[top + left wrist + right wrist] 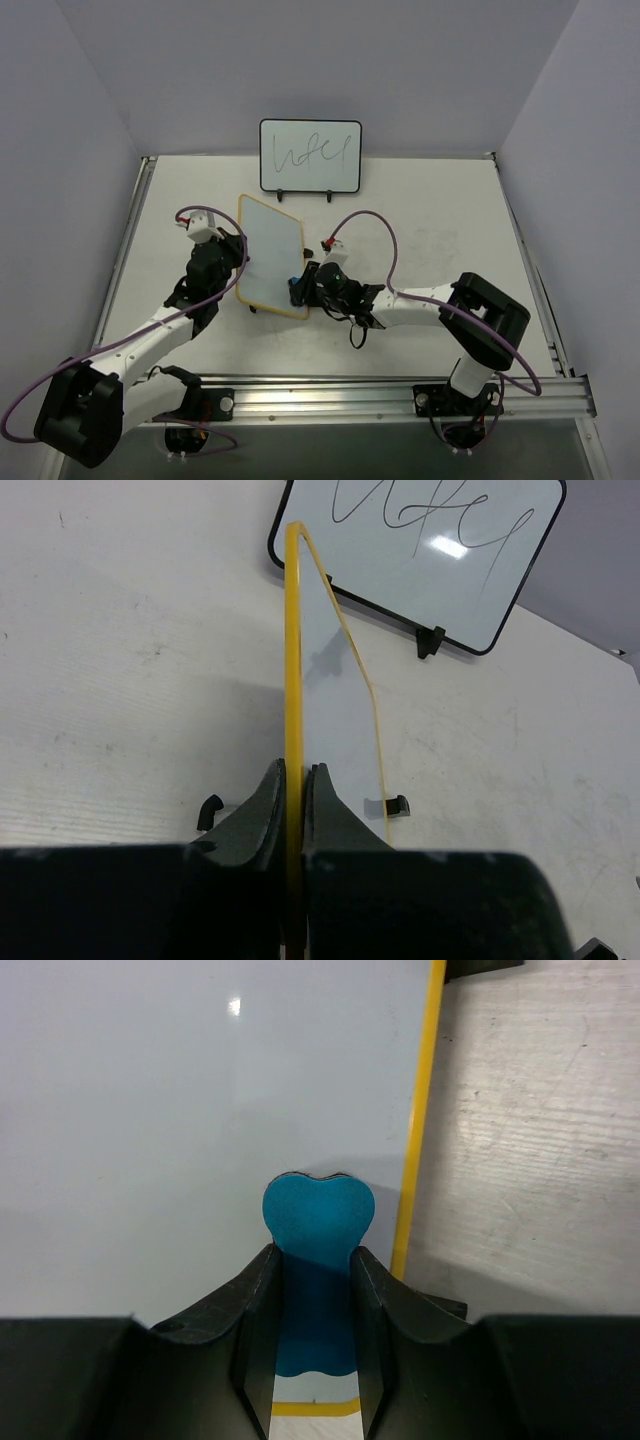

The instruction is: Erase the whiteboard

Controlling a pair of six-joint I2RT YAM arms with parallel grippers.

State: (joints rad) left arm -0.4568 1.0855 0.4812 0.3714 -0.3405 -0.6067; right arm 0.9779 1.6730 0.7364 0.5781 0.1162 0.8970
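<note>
The whiteboard point(270, 255) has a yellow-tan frame, and its white face shows no marks. It stands tilted up on edge at the table's middle. My left gripper point(240, 258) is shut on its left frame edge; the left wrist view shows the frame point(293, 630) clamped between my gripper's point(294, 770) jaws. My right gripper point(297, 290) is shut on a blue eraser point(318, 1230). The eraser's rounded tip rests against the board's face point(150, 1110) near a corner, close to the frame strip point(420, 1110). The right gripper point(312, 1255) itself stays just off the face.
A black-framed upright whiteboard point(310, 155) with one scribble line stands at the back of the table, also in the left wrist view point(420, 550). Small black clip feet point(397, 805) stick out from the held board. A metal rail point(400, 395) runs along the near edge.
</note>
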